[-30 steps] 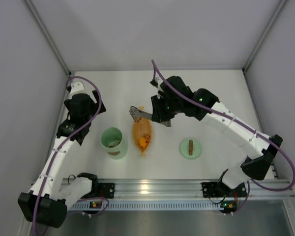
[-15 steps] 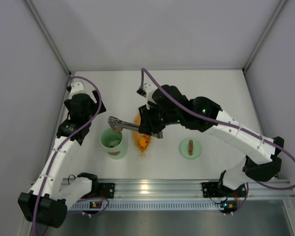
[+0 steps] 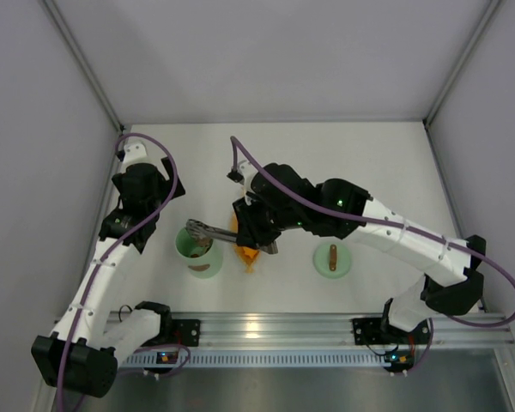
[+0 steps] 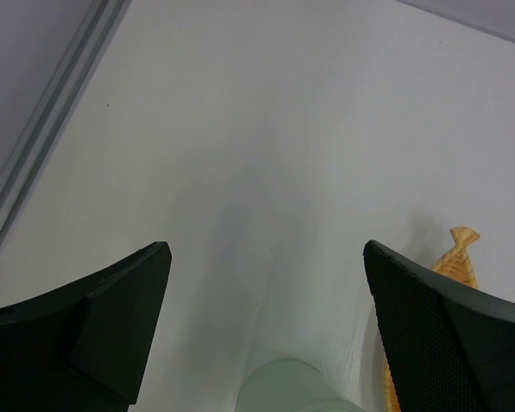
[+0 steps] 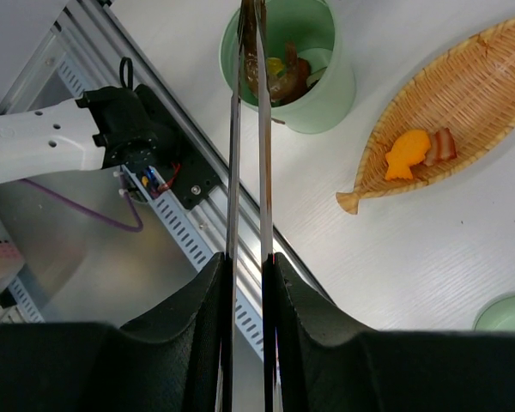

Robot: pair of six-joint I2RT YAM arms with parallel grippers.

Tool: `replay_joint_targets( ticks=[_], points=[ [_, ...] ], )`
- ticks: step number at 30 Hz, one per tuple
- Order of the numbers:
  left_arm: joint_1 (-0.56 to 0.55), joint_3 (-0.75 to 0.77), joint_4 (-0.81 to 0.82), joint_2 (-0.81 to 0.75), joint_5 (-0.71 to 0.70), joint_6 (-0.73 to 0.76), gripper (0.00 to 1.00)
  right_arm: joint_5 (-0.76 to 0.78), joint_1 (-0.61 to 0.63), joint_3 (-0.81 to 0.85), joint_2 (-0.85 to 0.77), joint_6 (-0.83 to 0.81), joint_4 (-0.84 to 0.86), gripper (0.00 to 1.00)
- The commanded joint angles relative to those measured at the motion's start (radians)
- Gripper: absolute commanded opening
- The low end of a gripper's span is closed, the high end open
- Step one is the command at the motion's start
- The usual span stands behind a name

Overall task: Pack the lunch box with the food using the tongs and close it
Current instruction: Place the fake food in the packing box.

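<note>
White worktop carries everything: right fingers clamped on the tongs, whose tips straight ahead dip into the lunch box among food. Best to ease the squeeze slowly, tips low and centred; left fingers stand apart, idle near that box

Top view: the right arm is blocking most of the orange leaf-shaped dish, so only its lower tip is poking out. It's also hiding part of the tongs. Whatever is sitting in the lunch box is looking too tiny there to tell apart. Left wrist view: the bottom edge is cutting off the box and both fingers of the left gripper. Right wrist view: the lid is getting clipped by the lower right corner, and the tong tips are covering part of the food.
</note>
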Motion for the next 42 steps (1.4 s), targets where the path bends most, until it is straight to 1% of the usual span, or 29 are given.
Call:
replay_joint_targets(
  ticks=[1, 16, 28, 35, 38, 41, 42],
  points=[
    [0.005, 0.036, 0.014, -0.003, -0.006, -0.007, 0.99, 0.011, 0.018, 0.004, 0.008, 0.01, 0.054, 0.2],
    [0.005, 0.036, 0.011, -0.005, -0.009, -0.007, 0.99, 0.012, 0.018, 0.027, 0.04, 0.001, 0.062, 0.29],
    [0.005, 0.036, 0.011, -0.005, -0.01, -0.007, 0.99, 0.025, 0.013, 0.047, 0.034, -0.01, 0.042, 0.31],
    [0.005, 0.038, 0.011, -0.006, -0.01, -0.006, 0.99, 0.1, -0.021, 0.023, -0.072, -0.015, -0.016, 0.31],
    [0.005, 0.036, 0.011, -0.006, -0.009, -0.007, 0.99, 0.143, -0.03, -0.03, -0.144, -0.007, -0.035, 0.32],
    [0.005, 0.038, 0.011, -0.006, -0.006, -0.007, 0.99, 0.177, -0.044, -0.131, -0.23, 0.007, -0.041, 0.33],
    [0.005, 0.038, 0.011, -0.006, -0.006, -0.007, 0.99, 0.183, -0.047, -0.154, -0.23, 0.007, -0.04, 0.33]
  ],
)
